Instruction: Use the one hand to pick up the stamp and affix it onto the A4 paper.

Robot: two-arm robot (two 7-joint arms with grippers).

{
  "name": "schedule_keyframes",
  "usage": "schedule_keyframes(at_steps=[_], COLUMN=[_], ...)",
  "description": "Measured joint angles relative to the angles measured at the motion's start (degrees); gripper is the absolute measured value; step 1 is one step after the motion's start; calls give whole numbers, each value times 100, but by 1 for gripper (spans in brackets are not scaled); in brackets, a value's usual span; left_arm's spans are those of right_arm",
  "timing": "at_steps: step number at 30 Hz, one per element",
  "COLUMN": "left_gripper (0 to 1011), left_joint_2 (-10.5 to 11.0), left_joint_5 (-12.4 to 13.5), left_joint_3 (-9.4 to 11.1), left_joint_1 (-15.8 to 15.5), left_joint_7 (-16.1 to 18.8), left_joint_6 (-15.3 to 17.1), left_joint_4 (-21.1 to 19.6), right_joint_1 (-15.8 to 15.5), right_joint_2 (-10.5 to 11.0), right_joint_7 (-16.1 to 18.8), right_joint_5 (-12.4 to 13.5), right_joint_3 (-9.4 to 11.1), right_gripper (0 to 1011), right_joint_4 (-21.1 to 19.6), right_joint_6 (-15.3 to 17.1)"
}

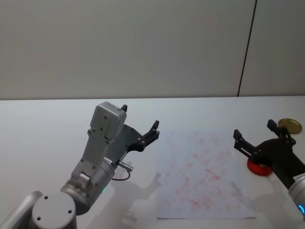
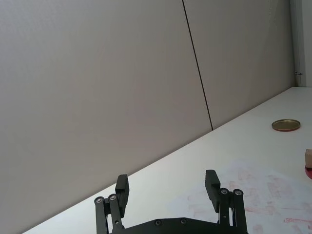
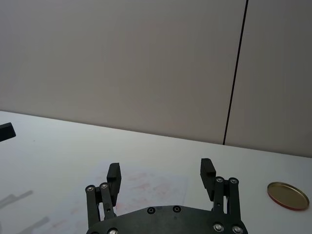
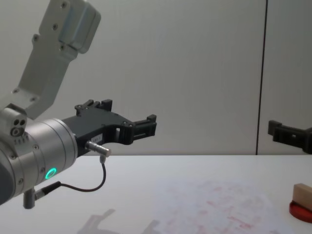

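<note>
The stamp stands free on the red ink pad, just off the right edge of the A4 paper. The paper lies flat on the white table with faint red imprints all over it.

The right gripper hangs in the air over that side of the table. Its two black fingers are spread wide with only air between them. From the head camera its body overlaps the ink pad, leaving a red crescent in sight. From the chest camera its fingertip sits well above the stamp, apart from it.

The left gripper is raised off the table to the left of the paper, pointing forward and toward the sheet. Its fingers are likewise wide apart and hold nothing (a thin cable loops from a plug on its wrist).

A round brass-coloured lid lies flat on the table beyond the right gripper, farther back than the ink pad and apart from it. From the left wrist camera the stamp shows at the far side of the paper, resting on the pad, with the lid farther off on the bare tabletop. Behind the table stands a plain grey wall with one dark vertical seam
</note>
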Motion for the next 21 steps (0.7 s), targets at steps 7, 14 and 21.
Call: schedule_keyframes(at_steps=[7, 14, 21], left_gripper=[993, 993, 993], left_joint_2=[0, 0, 0], left_joint_5=[0, 0, 0], left_joint_3=[0, 0, 0], left_joint_1=[0, 0, 0], left_joint_7=[0, 0, 0], left_joint_6=[0, 0, 0], left_joint_4=[0, 0, 0], right_joint_1=[28, 41, 55], right_joint_2=[78, 191, 298], right_joint_7=[92, 210, 363], right_joint_5=[152, 281, 314], right_joint_3=[96, 201, 282], right_gripper=[1001, 1001, 1001], right_joint_4=[91, 226, 414], right_joint_6=[91, 224, 352])
